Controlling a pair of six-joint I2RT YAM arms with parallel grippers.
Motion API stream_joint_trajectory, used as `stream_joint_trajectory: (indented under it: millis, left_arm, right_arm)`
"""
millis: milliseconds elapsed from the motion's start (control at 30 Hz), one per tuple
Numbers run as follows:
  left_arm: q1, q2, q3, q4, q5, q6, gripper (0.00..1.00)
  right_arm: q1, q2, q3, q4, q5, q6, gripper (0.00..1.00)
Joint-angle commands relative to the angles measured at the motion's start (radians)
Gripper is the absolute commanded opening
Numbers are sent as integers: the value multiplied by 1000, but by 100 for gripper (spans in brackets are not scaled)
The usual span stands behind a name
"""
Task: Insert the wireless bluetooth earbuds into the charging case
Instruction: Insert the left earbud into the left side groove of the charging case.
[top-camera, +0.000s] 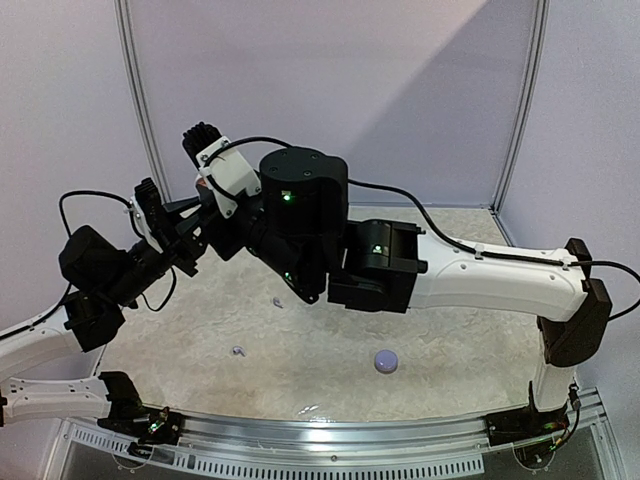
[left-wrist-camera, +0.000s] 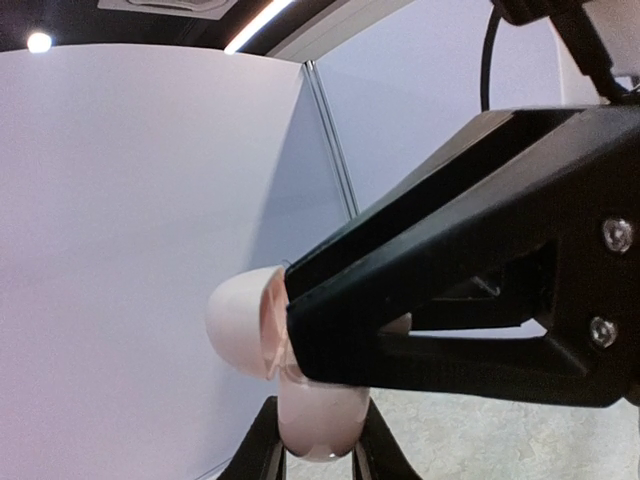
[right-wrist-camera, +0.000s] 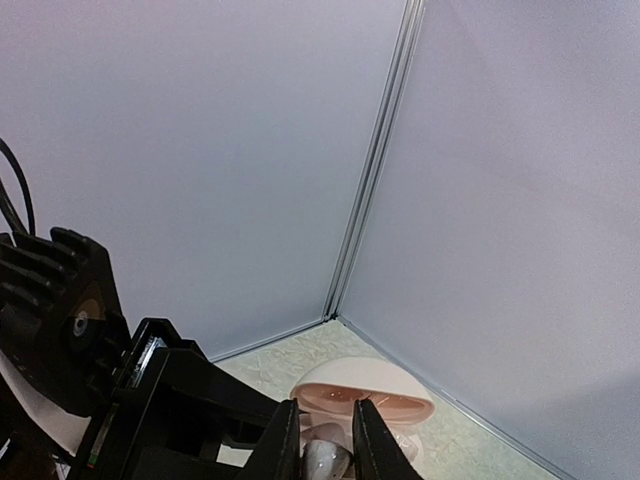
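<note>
Right tool (right-wrist-camera: 325, 428): closed on a small whitish piece, by the look one earbud (right-wrist-camera: 325, 462), just at the open charging case (right-wrist-camera: 362, 392). Left tool (left-wrist-camera: 320, 442): closed on the lower half of the case, with the lid open, high above the bench (top-camera: 460, 340) at its far left.

Judged as the middle of the task. Done: case opened and held ready, first earbud brought to its mouth. Not yet shown as seated. Left to do: seating it, then fetching the second earbud (top-camera: 237, 350), apparently the pale piece on the bench near the left arm, well apart from both tools.

Only from above: that piece, a smaller speck (top-camera: 278, 302) too small to name, and a round lavender thing (top-camera: 386, 361). Clear only from the wrist views: the case with its pinkish inside, mostly hidden from above by the arms. Sockets not visible in any view.
</note>
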Motion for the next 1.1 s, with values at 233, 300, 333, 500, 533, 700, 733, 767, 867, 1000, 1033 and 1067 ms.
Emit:
stream_joint_trajectory:
  millis: [233,300,333,500,533,700,733,767,867,1000,1033,1067]
  left_arm:
    - [2,-27,10,130,37,-43,0]
    - [4,-28,10,124,35,-42,0]
    - [5,-28,10,120,36,-42,0]
    - [7,-29,12,113,40,-60,0]
    - [7,-27,11,114,45,-64,0]
    - [7,-31,14,112,68,-104,0]
    - [7,-30,15,109,73,-117,0]
    - [8,-32,16,105,80,-136,0]
    - [10,-34,14,101,101,-169,0]
    - [10,-39,13,101,105,-178,0]
    - [12,-40,13,99,104,-178,0]
    - [13,-41,14,98,104,-179,0]
  right_arm:
    - [-17,68,30,-107,8,-10,10]
    - [-17,69,43,-129,2,-10,10]
    - [-17,68,50,-136,0,-9,11]
    - [-17,68,70,-150,-29,2,18]
    - [-17,71,74,-150,-30,5,18]
    - [-20,80,98,-167,-33,20,20]
    - [-20,82,104,-171,-32,20,21]
    - [-19,84,108,-175,-34,23,22]
    - [-20,85,112,-180,-36,27,22]
    - [-21,87,113,-194,-29,39,22]
    - [-20,87,113,-199,-15,41,22]
    - [-21,87,113,-201,-7,45,22]
